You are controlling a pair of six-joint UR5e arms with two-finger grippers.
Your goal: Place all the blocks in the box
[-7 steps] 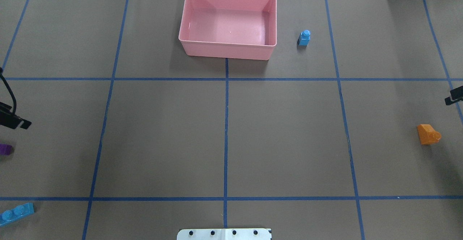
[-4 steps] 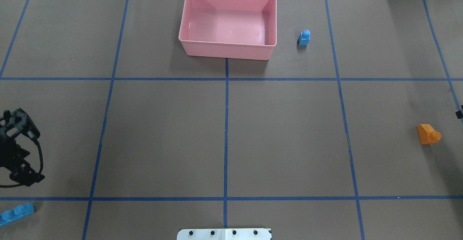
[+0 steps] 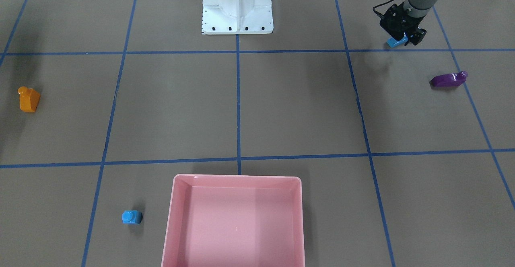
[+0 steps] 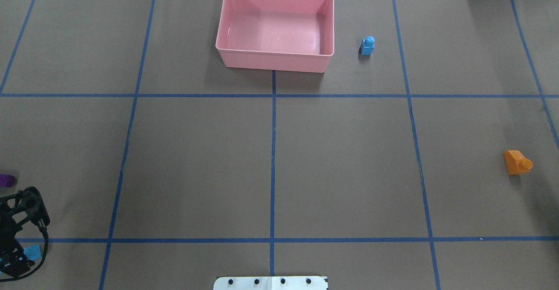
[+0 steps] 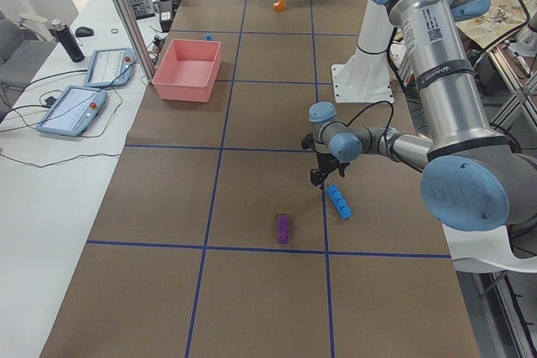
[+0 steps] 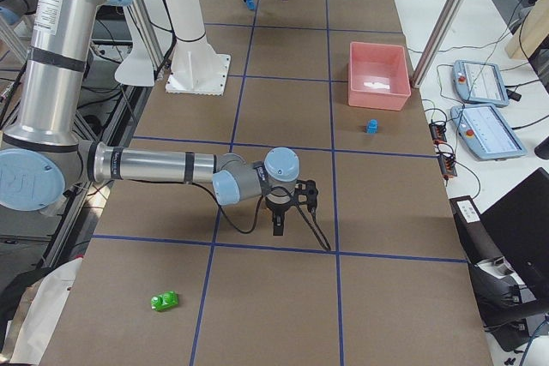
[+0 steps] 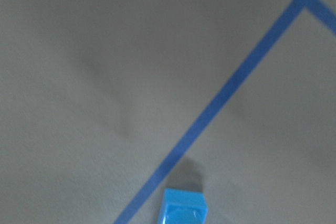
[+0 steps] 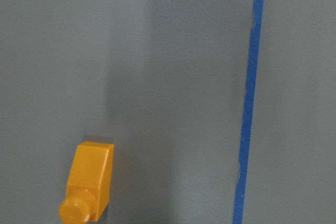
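Overhead exterior view: a brown tabletop crossed by blue tape lines, with the pink box (image 4: 273,60) at the middle of the far edge and nothing in it. I see the left gripper (image 4: 19,248) low over the long blue brick (image 4: 31,251), near the corner where the table's left end meets the robot-side edge. Its jaws stand apart. My left wrist camera catches only one end of that brick, at the bottom of its picture beside a tape line, so I judge the gripper is not yet centred. To pick it well, I would set the fingers astride the brick's narrow width at its middle, descend squarely, then close before lifting. The purple brick (image 4: 6,180) lies close by at the left end. The right gripper (image 6: 279,227) hangs over the table's right half, and I cannot tell its state. The orange brick (image 4: 516,162), tiny blue brick (image 4: 367,46) and green brick (image 6: 163,301) all lie outside the box.
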